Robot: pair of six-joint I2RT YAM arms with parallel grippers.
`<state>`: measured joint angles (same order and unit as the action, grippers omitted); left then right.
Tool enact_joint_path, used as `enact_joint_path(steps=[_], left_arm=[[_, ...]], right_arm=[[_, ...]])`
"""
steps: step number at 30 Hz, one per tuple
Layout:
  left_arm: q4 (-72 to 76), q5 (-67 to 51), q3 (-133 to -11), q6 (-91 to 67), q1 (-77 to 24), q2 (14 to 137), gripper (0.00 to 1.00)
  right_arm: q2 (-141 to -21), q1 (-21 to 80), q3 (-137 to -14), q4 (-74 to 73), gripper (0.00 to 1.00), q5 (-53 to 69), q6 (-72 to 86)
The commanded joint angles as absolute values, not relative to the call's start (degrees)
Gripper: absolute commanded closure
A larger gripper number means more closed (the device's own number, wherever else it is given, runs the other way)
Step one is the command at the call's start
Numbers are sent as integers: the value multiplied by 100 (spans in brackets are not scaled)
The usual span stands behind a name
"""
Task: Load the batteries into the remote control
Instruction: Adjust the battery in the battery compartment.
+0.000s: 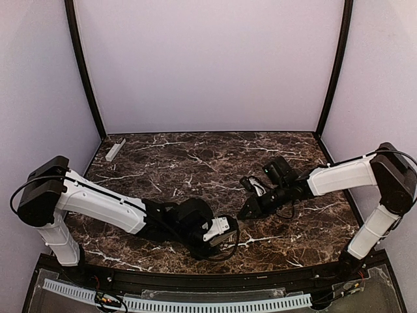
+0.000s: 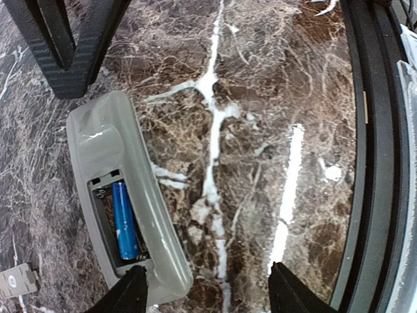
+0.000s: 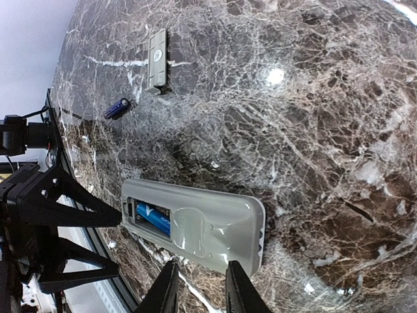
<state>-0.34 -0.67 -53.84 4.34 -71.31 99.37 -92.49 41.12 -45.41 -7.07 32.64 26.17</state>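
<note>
The left gripper (image 2: pixel 208 290) stands released, its fingers wide apart with only bare marble between them. One of its fingers (image 2: pixel 130 290) meets the compartment end of the remote control (image 3: pixel 208 228), and the pictures do not settle whether it presses there or only overlaps it. The other finger stands well off the remote's long side.

The right gripper (image 3: pixel 201 280) has its fingers parted a little and grasps nothing. Its tips sit just beside the remote's long side, toward the closed rounded end, and whether they touch the casing cannot be told.

The remote control lies flat on the table (image 1: pixel 195 163) between the two grippers, back upward, with its battery compartment uncovered. One blue battery (image 2: pixel 126 222) lies lengthwise in that compartment, along the side nearer the middle of the remote's width.

A second battery (image 3: pixel 117 108) lies loose on the marble, well apart from the remote, out beyond the long side that faces away from the right gripper. The battery cover (image 3: pixel 156 59), a small grey plate with a round mark on it, lies just past that battery, farther still from the remote. A plain grey bar (image 1: pixel 115 149) rests far from the remote, by the table's far left corner.
</note>
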Motion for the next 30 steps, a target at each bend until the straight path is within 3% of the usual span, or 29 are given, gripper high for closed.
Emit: enact_joint_path(steps=[1,15,30], left_arm=[[-19,404,-5571,502,-7170,10013,35],[-101,497,-5768,429,-7181,10401,37],[-960,340,-6315,217,-7181,11000,49]], right_arm=[[-9368,4096,-4434,-436,76,3386,2604],[-9426,4095,-4365,-312,74,3491,2690],[-9452,4095,-4263,-239,74,3534,2730]])
